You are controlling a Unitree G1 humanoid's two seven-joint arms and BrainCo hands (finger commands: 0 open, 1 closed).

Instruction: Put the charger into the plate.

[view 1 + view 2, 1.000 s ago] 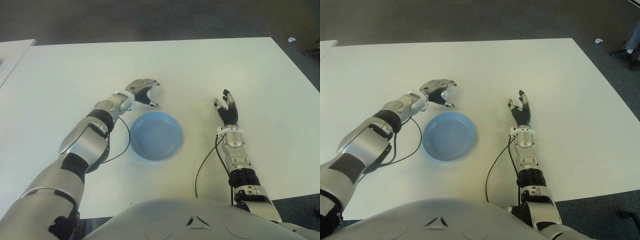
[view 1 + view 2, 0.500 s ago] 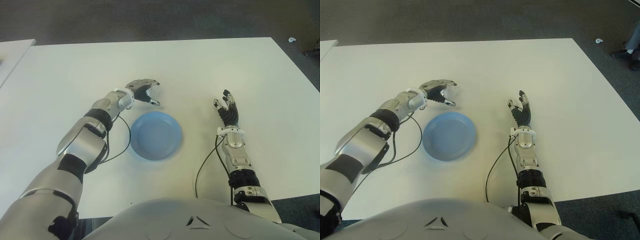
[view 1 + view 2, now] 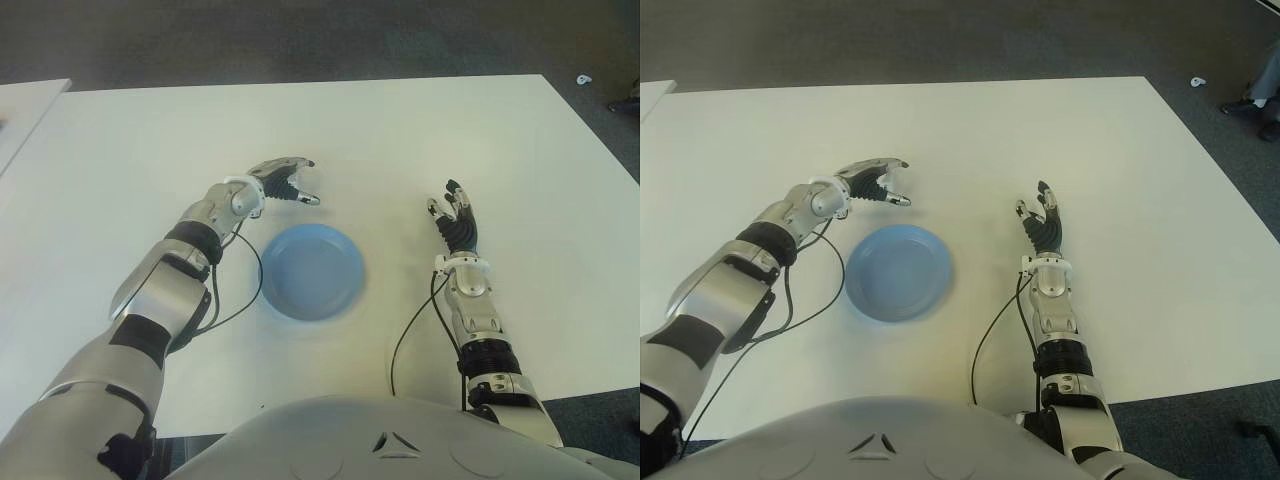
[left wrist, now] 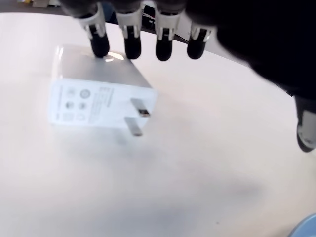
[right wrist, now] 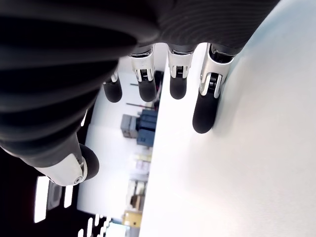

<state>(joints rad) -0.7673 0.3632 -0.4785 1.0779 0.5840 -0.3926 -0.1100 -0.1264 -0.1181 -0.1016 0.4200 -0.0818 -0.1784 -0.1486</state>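
A: Where's the charger (image 4: 96, 101)?

B: On the tabletop (image 3: 420, 130) just past the plate (image 3: 311, 271), under the left hand (image 3: 281, 181). The fingers (image 4: 131, 34) are spread, holding nothing, one tip touching its top

A: And the right hand (image 3: 455, 220)?

B: To the right of the plate, fingers loose, holding nothing

A: How will the charger handle?

B: Likely light, hard and smooth, so slippery. Pinch the two broad flat sides, away from the prongs
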